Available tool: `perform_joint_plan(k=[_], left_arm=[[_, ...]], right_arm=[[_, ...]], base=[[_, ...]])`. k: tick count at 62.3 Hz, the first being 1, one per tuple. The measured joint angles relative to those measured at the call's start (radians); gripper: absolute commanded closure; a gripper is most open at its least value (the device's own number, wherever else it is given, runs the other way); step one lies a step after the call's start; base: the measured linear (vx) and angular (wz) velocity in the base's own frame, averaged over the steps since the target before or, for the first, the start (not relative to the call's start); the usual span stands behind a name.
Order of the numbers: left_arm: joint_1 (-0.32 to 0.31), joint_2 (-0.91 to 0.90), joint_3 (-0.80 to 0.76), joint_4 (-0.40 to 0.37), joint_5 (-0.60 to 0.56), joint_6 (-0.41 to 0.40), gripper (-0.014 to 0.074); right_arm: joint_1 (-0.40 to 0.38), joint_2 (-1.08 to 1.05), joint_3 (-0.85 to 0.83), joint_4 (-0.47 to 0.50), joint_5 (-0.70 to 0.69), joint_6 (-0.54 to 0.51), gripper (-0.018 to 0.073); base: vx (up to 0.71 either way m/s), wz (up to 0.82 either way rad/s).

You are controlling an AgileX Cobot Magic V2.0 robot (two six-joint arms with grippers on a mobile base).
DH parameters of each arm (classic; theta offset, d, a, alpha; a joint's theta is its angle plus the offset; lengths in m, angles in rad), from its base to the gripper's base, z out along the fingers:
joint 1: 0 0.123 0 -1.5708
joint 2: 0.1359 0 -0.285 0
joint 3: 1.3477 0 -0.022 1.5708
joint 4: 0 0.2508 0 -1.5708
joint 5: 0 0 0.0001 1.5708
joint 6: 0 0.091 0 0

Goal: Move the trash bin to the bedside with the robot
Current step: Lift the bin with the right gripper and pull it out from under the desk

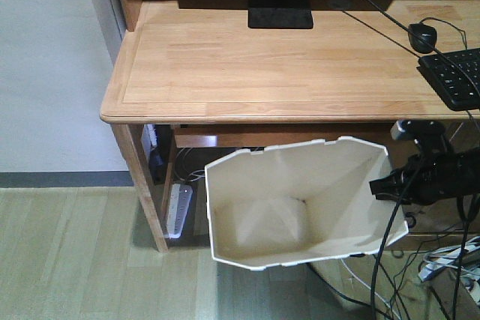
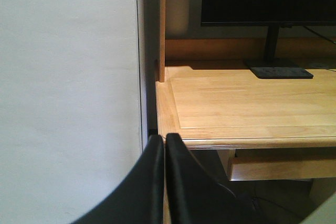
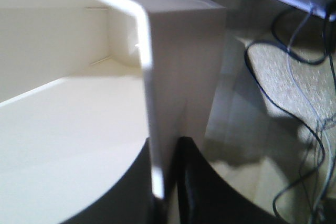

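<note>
Reporting from the nearest point outward. My right gripper (image 3: 167, 184) is pinched on the trash bin (image 3: 68, 145). One dark finger (image 3: 118, 192) lies inside the wall and the other outside, with the thin white rim running between them and no visible slack. In the front view the same gripper (image 1: 382, 183) meets the bin (image 1: 300, 200) at its right-hand rim.

The bin is tilted, mouth toward the front camera, directly before the desk (image 1: 262, 65) and below its front edge. Its upper rim overlaps the rail under the desk top. Whether its base touches the floor (image 1: 75, 252) I cannot tell. Contents: cream walls and a cream bottom are all that show inside.

My left gripper (image 2: 164, 153) has its two black fingers pressed together tip to tip, holding nothing. It faces the desk's left front corner and the narrow gap between the desk side and the pale wall (image 2: 68, 103).

Clearances:
- **Right of the bin:** loose cables (image 3: 294, 108) lie on the floor just beside it, near my right arm.
- **Left of the bin:** a power strip (image 1: 178, 209) leans by the desk leg. Further left the wood floor is open up to the wall.

Farther back on the desk top are a keyboard (image 1: 457, 76) and mouse (image 1: 422, 35) at the right, and a monitor stand (image 1: 280, 19) at the rear centre.
</note>
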Motion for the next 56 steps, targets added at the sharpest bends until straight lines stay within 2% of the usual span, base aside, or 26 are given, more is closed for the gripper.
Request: perform_joint_plan(k=[20, 41, 56], left_arm=[[0.0, 0.0, 0.0, 0.0, 0.0, 0.0, 0.0602], [0.0, 0.0, 0.0, 0.0, 0.0, 0.0, 0.0602], [0.0, 0.0, 0.0, 0.0, 0.0, 0.0, 0.0602]], right_arm=[[0.0, -0.139, 0.008, -0.094, 0.105, 0.08, 0.0565], [0.084, -0.134, 0.016, -0.168, 0.05, 0.09, 0.0565], [0.089, -0.104, 0.016, -0.19, 0.041, 0.09, 0.0565]], base=[[0.0, 0.0], [0.0, 0.0], [0.0, 0.0]])
